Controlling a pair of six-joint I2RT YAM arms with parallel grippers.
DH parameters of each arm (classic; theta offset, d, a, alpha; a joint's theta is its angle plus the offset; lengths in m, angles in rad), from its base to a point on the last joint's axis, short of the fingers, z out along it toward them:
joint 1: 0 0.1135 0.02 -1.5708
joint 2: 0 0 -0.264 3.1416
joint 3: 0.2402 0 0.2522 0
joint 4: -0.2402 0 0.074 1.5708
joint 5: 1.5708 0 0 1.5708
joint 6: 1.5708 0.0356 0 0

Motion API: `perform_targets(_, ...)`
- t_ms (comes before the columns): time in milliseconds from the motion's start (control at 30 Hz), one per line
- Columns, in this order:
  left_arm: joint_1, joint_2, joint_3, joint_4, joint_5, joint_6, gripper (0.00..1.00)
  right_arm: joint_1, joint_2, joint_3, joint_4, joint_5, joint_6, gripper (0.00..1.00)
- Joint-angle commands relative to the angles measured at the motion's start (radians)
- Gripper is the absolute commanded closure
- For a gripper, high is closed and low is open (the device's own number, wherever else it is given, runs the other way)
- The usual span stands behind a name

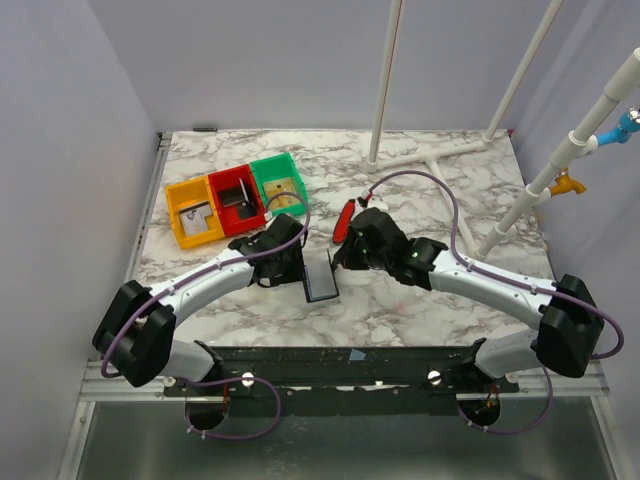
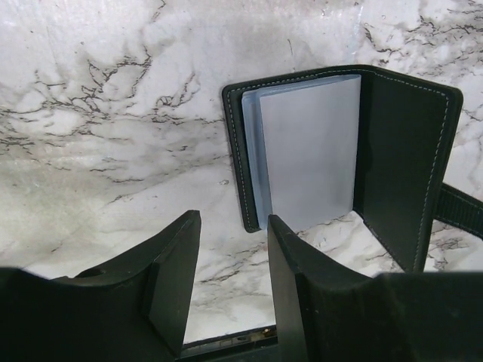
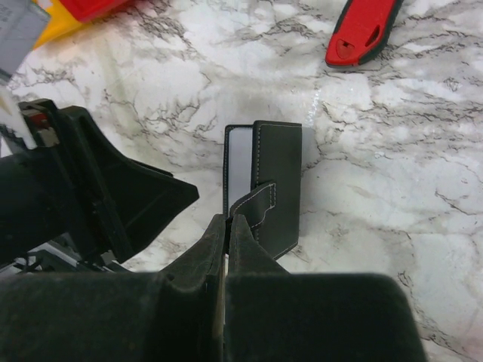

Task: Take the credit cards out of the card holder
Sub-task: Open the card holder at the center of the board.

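Early stage imo: card holder (image 1: 322, 284) is lying open on the bench (image 1: 320, 160) near the front edge, btwn both arms. At its 1 o'clock the right pincer (image 3: 227, 226) is pinching fully closed on the holder's strap (image 3: 256, 202), holding one cover tilted up. At its 10 o'clock the left pincer (image 2: 230, 279) is hanging partly open w/ nothing in it, just short of the bluish-grey inner face (image 2: 309, 151); can't tell if that's card or pocket. No credit cards are showing outside yet, so all the pulling is left. Farther out: red tool (image 1: 343, 220) at 12, bins (image 1: 232, 176) at 10.
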Motion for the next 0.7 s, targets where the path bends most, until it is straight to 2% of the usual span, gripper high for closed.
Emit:
perform_targets(0, 0.002, 0.021, 0.004, 0.038, 0.024, -0.015, 0.58, 0.013, 0.012, 0.046, -0.001, 0.004, -0.014, 0.99)
perform_targets(267, 0.001, 0.039, -0.007, 0.058, 0.025, -0.014, 0.60, 0.005, 0.028, 0.014, -0.038, 0.071, -0.003, 0.99)
perform_targets(567, 0.000, 0.056, 0.000, 0.063, 0.034, -0.002, 0.61, -0.170, 0.056, -0.173, -0.040, 0.088, 0.012, 0.99)
perform_targets(667, 0.000, 0.074, 0.009, 0.067, 0.041, 0.003, 0.62, -0.179, 0.092, -0.189, -0.027, 0.108, 0.007, 0.99)
